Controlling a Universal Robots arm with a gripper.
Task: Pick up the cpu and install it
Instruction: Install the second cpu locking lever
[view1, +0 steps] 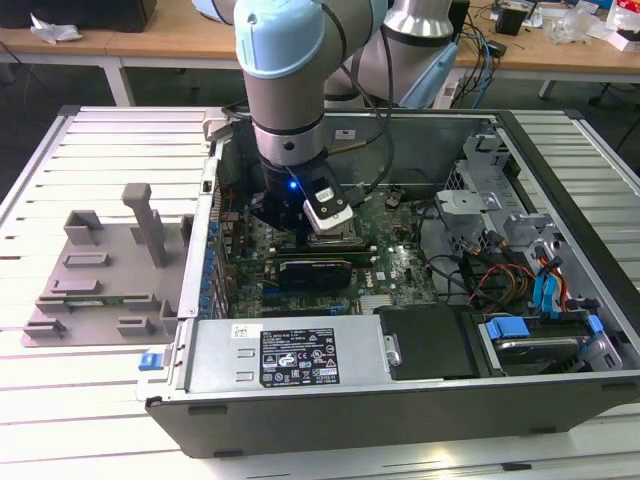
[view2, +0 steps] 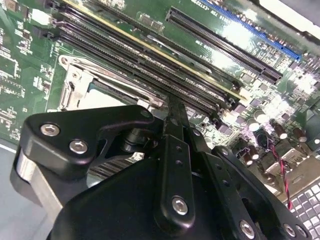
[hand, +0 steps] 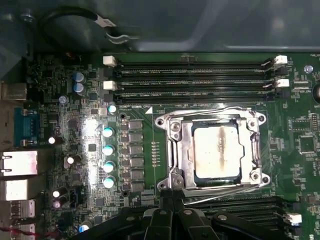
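Cpu seated in its socket, gripper low over the motherboard inside the open computer case.

In the first wrist view the cpu lies flat inside the metal socket frame, framed on all 4 sides, with memory slots just beside one edge. The gripper sits at the frame's edge, its black fingers drawn together and holding nothing. In the exterior view the case walls hem in the arm; a grey fixture tray rests on the slatted table, at the exterior view's left.
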